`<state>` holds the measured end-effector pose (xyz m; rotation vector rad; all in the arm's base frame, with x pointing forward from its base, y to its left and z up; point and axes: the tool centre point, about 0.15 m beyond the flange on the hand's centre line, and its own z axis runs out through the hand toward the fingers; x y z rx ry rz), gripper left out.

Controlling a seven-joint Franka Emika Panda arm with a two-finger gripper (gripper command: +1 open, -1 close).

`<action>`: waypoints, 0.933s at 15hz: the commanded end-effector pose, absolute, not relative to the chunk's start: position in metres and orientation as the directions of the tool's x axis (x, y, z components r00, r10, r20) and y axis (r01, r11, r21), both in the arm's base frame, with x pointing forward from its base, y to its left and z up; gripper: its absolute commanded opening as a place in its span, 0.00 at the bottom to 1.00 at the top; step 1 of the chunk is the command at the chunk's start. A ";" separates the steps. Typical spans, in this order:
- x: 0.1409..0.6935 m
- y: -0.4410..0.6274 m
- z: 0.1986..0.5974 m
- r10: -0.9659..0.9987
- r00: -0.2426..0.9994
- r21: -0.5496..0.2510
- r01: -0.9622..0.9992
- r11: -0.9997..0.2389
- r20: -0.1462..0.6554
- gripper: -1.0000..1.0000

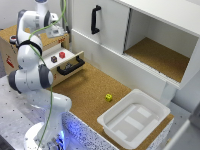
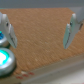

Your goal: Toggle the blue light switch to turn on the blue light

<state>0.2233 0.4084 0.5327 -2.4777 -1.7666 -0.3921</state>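
Hovering over the top of the wooden box (image 1: 10,47) at the exterior view's left, the gripper (image 1: 54,31) points down at a cork-coloured surface, its arm (image 1: 31,75) reaching away from its own base so that the wrist sits squarely above that box top; the wrist view shows the two fingers (image 2: 70,31) parted wide with nothing between them but bare cork, so the jaws are released and grasp nothing, which suits a pressing move more than a pinch. The blue light switch (image 2: 2,37) seems to be the darker blue round cap at the edge of the wrist view, just beside one finger and half cut off by the frame; the pale cyan round button (image 2: 5,61) lies close to it, larger in view and brighter, and is not the target. I judge the approach still incomplete: the switch lies off to one side of the open fingers rather than under either tip, so the hand would need a sideways shift before pushing down. The closeness of the two buttons is the risk, since a finger could land on the cyan one. In the exterior view the switch is hidden behind the arm; below it an open drawer (image 1: 70,62) holds a red block (image 1: 62,54) and a dark block (image 1: 54,59).
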 end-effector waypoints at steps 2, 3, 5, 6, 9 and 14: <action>0.171 0.505 0.551 0.962 0.269 0.033 0.962 -0.270 0.043 1.00; 0.155 0.511 0.550 0.967 0.251 0.010 0.968 -0.251 0.039 1.00; 0.133 0.523 0.541 0.977 0.213 -0.021 0.977 -0.213 0.021 0.00; 0.129 0.528 0.533 0.980 0.201 -0.024 0.979 -0.201 0.007 0.00; 0.127 0.538 0.510 0.982 0.187 -0.028 0.982 -0.187 -0.004 0.00; 0.145 0.543 0.487 0.980 0.200 -0.026 0.979 -0.200 0.014 0.00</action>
